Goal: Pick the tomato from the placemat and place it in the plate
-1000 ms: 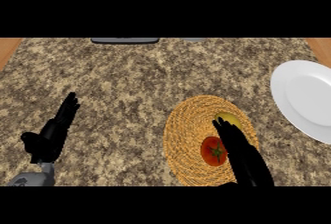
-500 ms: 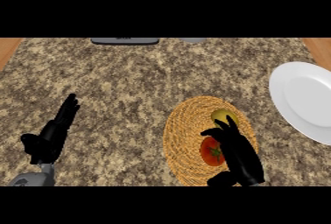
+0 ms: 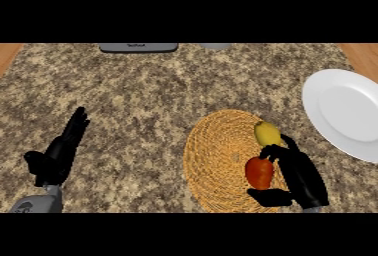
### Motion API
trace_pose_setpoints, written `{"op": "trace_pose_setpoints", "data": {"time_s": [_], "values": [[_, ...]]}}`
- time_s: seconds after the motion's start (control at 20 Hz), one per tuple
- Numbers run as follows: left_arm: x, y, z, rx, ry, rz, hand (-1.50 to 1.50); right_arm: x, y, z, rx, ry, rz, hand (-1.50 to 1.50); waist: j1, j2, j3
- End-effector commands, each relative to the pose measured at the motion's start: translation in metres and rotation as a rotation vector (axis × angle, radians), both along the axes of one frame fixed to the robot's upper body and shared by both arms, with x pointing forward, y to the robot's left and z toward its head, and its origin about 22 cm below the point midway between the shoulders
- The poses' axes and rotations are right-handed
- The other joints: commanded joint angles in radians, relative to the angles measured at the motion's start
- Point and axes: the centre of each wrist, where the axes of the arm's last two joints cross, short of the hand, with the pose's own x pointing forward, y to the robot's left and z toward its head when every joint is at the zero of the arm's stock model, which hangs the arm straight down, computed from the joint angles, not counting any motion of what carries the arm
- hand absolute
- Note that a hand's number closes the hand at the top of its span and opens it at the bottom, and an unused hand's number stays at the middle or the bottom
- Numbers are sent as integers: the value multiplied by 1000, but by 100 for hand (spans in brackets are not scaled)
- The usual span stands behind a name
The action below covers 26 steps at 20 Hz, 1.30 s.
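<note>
Right hand (image 3: 299, 177): we see it at the counter's near edge, right of the middle, over the near right part of the placemat, its fingers and thumb curled round the tomato.
Tomato (image 3: 259, 171): it sits inside that curl, thumb below it and fingers arching over its far side; we cannot tell whether it touches the placemat or is just clear of it.
Left hand (image 3: 60, 152): we find it near the counter's near left corner, fingers straight and pointing away from us, holding nothing, well apart from the placemat.
Placemat (image 3: 218, 155): a round woven straw mat, lying on the counter between the middle and the right edge, reaching close to the near edge.
Yellow fruit (image 3: 266, 133): it lies on the placemat's far right part, just beyond the right hand's fingertips; what kind of fruit it is we cannot say.
Plate (image 3: 347, 112): white and round, at the counter's right edge, just right of the placemat and farther away than the tomato.
Counter (image 3: 148, 95): a speckled stone top.
Grey objects (image 3: 138, 47): two, at the far edge, cut off by the view.
</note>
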Motion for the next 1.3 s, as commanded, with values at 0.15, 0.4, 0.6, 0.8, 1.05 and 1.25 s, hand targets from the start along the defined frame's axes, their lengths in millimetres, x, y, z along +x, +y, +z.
{"op": "trace_pose_setpoints", "data": {"time_s": [0.15,0.4,0.6,0.8,1.05,1.25], "values": [[-16,22,-3,15,7,91,0,-50,-190,1,-161,161,-586,150,-89,14,17],[-20,15,-4,4,15,62,0,-92,-295,55,-211,-22,-693,150,-56,7,17],[-10,3,-3,-2,-1,13,0,-122,-353,92,-159,-111,-678,150,-10,16,14],[-2,1,16,6,-5,-14,0,-151,-379,113,-145,-190,-684,150,9,16,12],[0,-13,11,-8,8,-15,0,-147,-365,131,-156,-384,-690,150,7,17,10],[-12,-3,4,6,4,-16,0,-145,-372,170,-171,-458,-677,150,17,17,10]]}}
